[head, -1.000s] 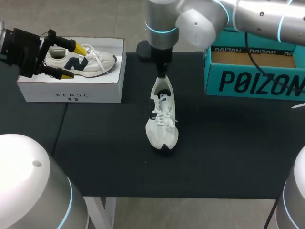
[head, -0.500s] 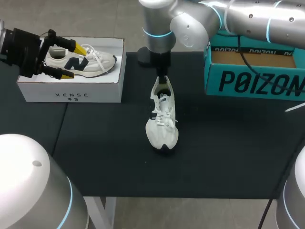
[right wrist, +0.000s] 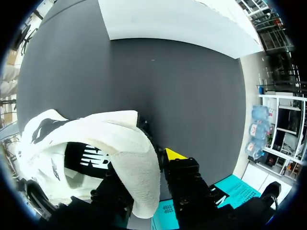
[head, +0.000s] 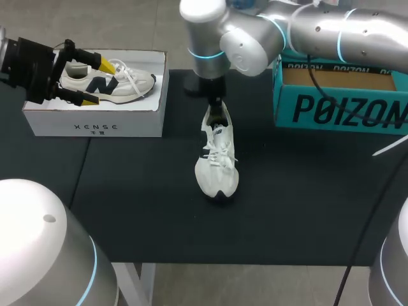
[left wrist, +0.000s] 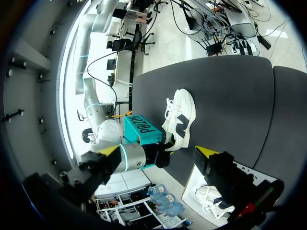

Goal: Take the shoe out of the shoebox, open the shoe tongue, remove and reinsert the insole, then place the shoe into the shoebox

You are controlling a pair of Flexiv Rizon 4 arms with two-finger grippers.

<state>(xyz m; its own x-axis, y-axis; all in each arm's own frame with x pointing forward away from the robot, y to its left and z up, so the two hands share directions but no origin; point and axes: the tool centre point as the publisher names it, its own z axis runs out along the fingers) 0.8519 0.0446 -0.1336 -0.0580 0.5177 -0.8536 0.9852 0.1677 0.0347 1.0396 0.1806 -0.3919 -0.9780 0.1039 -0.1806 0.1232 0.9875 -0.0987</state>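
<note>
At the middle of the head view the shoe (head: 217, 159) lies on the black bench (head: 299, 204), toe toward the lower edge, so I judge the taking-out step as done. The right jaws, on the arm (head: 319, 29) entering from the upper right, pinch the heel rim, one finger inside and one outside. What looks like a dark insole (right wrist: 88, 160) sits inside; I cannot tell if the insole step is done. Putting the shoe back in a box is left.

The left jaws are spread over the white shoebox (head: 95, 126) at upper left, which carries a second shoe (head: 121, 83). The teal shoebox (head: 338, 108) stands at upper right. Bare bench lies on both sides of the shoe, and its toe is well apart from the front edge. The two box walls limit sideways moves near the heel.
</note>
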